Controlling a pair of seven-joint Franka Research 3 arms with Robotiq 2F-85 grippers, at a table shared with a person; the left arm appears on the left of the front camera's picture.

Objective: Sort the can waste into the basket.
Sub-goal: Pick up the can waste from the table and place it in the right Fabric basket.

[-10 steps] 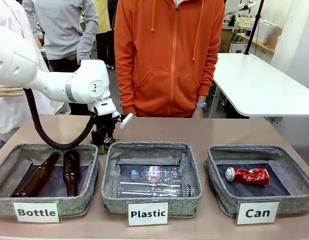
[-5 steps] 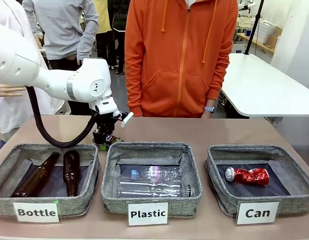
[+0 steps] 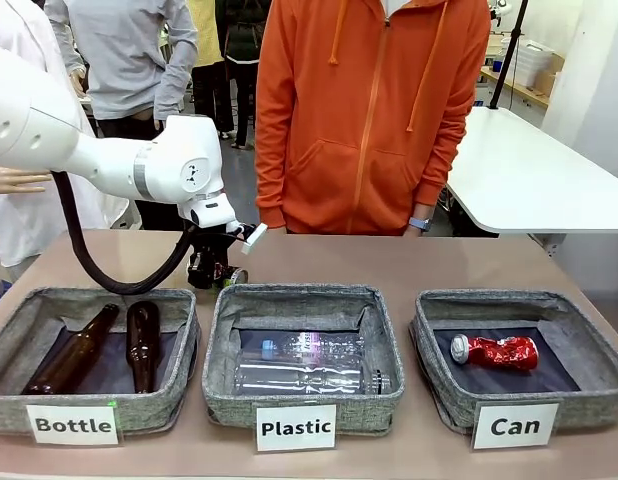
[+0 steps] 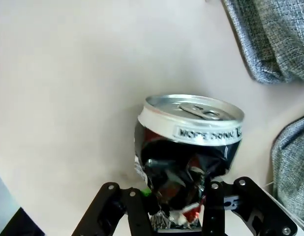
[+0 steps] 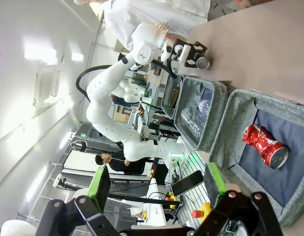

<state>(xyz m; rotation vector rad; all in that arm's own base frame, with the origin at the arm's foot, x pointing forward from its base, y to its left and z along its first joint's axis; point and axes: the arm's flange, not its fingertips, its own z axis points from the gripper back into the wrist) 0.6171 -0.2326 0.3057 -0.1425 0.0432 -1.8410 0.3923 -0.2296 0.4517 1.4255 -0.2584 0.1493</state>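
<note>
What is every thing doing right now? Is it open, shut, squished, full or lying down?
Left claw: shut on the black can.
Black can: squished, pinched behind the baskets.
Right claw: open, holding nothing.
Red can: squished, lying in the Can basket.
Can basket: holds one can.
Brown glass bottles: two, lying in the Bottle basket.
Clear plastic bottles: lying in the Plastic basket.

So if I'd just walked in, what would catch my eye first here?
Probably the left gripper, shut on a crushed dark can on the table behind the baskets. Then the three labelled grey baskets in a row at the front: a crushed red can already lies in the "Can" basket on the right, and a person in an orange hoodie stands across the table.
</note>
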